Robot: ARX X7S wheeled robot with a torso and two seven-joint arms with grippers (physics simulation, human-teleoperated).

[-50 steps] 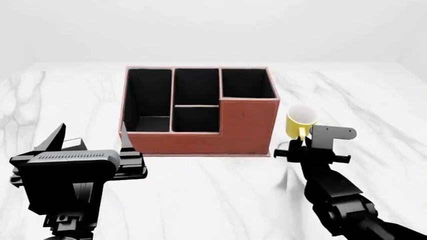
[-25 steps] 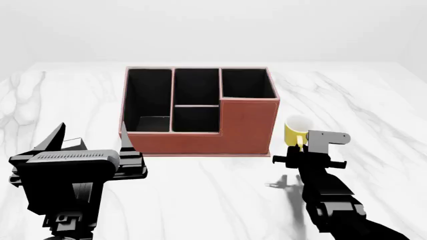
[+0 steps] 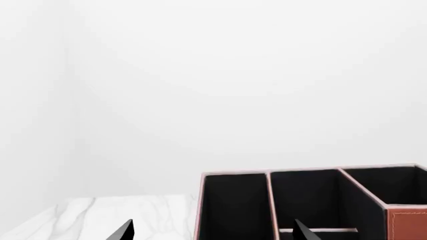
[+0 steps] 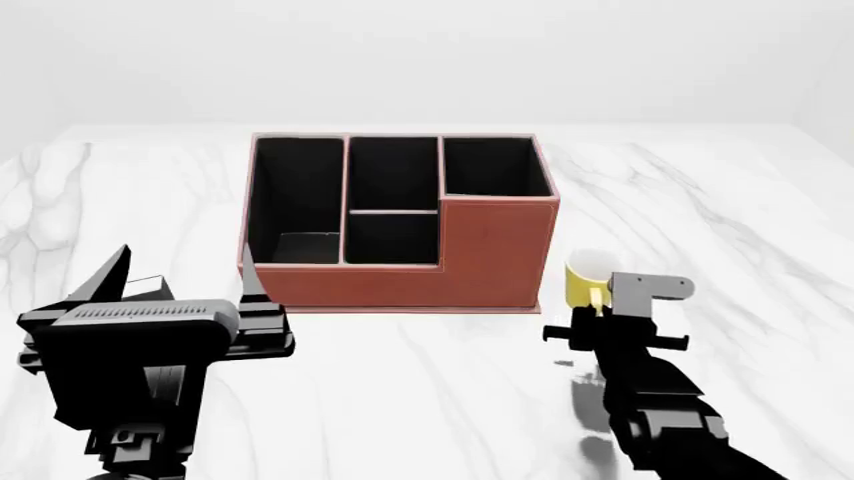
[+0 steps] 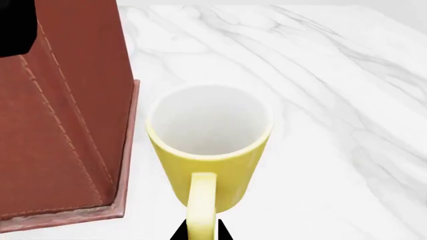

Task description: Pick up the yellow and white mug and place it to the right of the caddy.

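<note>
The yellow and white mug is upright just right of the caddy, low over the marble table. In the right wrist view the mug shows its white inside, with its yellow handle between the fingertips. My right gripper is shut on that handle. The caddy's reddish-brown side wall stands close beside the mug. My left gripper is open and empty at the front left, before the caddy's left end. The left wrist view shows the caddy's black compartments beyond its fingertips.
The white marble table stretches to the right of the mug and in front of the caddy. A plain white wall lies behind the table. Nothing else stands on it.
My right gripper has moved down and toward me with the mug. The mug now sits lower beside the caddy's right front corner. The left arm has not moved.
</note>
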